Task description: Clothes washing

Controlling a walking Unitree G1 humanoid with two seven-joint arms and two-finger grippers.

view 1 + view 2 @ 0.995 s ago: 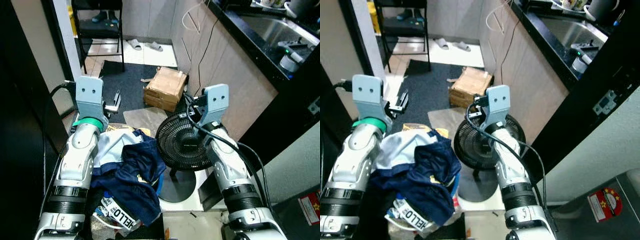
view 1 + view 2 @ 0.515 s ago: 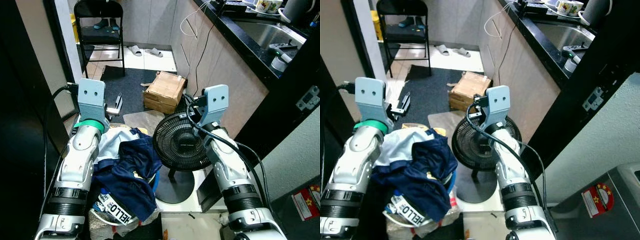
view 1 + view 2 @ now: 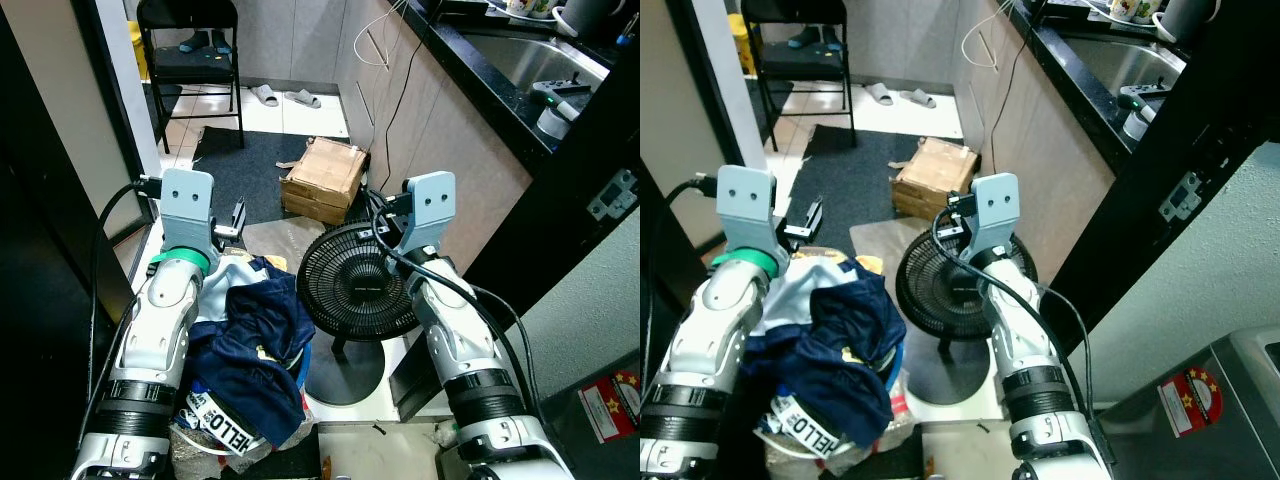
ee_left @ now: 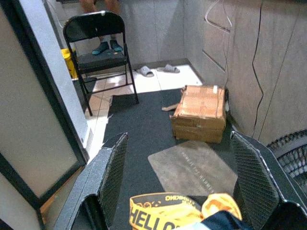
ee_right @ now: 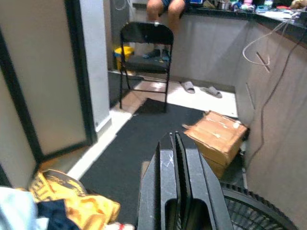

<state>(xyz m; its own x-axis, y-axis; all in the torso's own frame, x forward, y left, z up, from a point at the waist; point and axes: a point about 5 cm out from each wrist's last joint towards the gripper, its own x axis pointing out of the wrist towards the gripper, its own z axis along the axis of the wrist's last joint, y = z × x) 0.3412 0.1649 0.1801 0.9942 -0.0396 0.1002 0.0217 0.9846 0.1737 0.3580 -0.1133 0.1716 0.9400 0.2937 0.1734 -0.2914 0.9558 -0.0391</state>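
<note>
Left arm raised over the clothes pile; left gripper (image 4: pixel 175 187) spread wide, nothing between the fingers (image 4: pixel 108 177), pointing out over the dark rug (image 3: pixel 255 165).

Clothes (image 3: pixel 250 335): a heap low on the left, just under and beside the left forearm. Navy garment on top, pale blue piece by the arm, yellow "HELLO" fabric (image 4: pixel 163 213) at the far edge, white strap with "HELLO" print at the near edge. They seem to sit in a basket; its rim is mostly hidden.

Fan (image 3: pixel 352 292): black floor fan on a round base, just right of the clothes, between the two arms. Its grille is well below the right forearm, clear of it.

Right gripper (image 5: pixel 173 163): fingers pressed together, holding nothing, held above the fan's upper edge.

Further out: cardboard box (image 3: pixel 322 180) on the rug's edge beside a grey mat (image 4: pixel 192 167). Folding chair (image 3: pixel 190 50) at the back left, with a person's legs in blue socks behind it. Slippers (image 3: pixel 285 96) on the tile floor.

Right side: cabinet wall with hanging cables, black counter with sink (image 3: pixel 545 50) above it.
</note>
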